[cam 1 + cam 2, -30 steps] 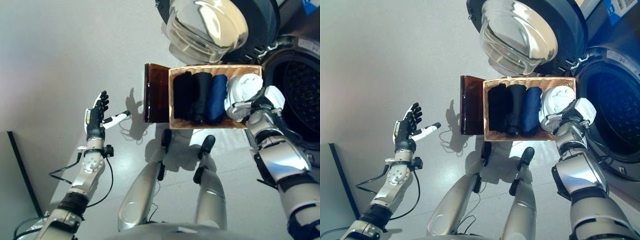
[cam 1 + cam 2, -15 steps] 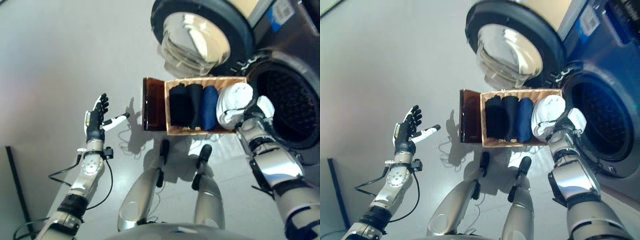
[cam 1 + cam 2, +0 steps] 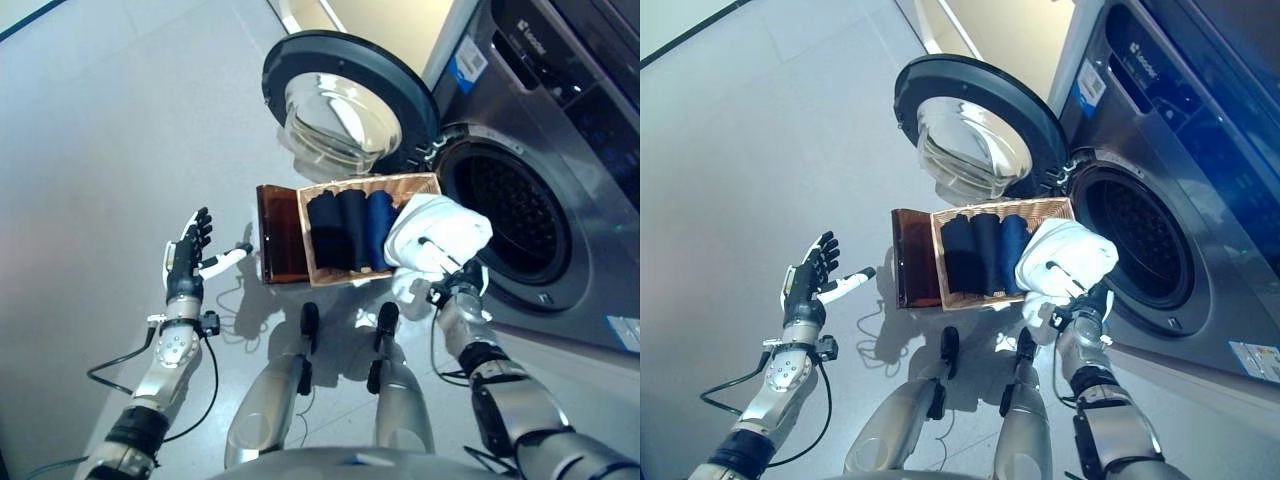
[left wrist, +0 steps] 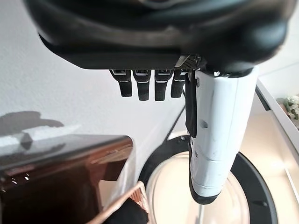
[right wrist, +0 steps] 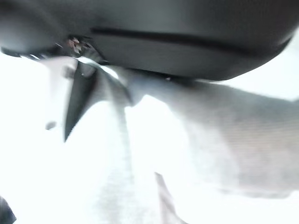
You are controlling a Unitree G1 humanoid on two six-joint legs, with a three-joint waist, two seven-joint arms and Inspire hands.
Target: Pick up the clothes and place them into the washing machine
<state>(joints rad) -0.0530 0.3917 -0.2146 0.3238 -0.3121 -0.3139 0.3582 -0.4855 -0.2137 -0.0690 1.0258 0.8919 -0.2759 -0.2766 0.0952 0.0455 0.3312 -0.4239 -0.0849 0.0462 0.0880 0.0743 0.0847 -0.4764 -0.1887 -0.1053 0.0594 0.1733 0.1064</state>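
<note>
My right robot hand [image 3: 447, 290] is curled into the underside of a bulky white folded cloth [image 3: 438, 231], which I hold up off the floor at the right end of the woven wicker basket [image 3: 325, 278], between it and the round opening of the grey front-loading washing machine [image 3: 505, 215]. The cloth looks soft, light and limp, so I judge it will sag and may unfold; a deep grip in its thick middle suits it best. My left robot hand [image 3: 185, 258] hangs empty over the floor, fingers straight. Further off, dark rolled clothes [image 3: 346, 229] fill the basket, and the glass-fronted machine door [image 3: 335, 110] stands wide open.
</note>
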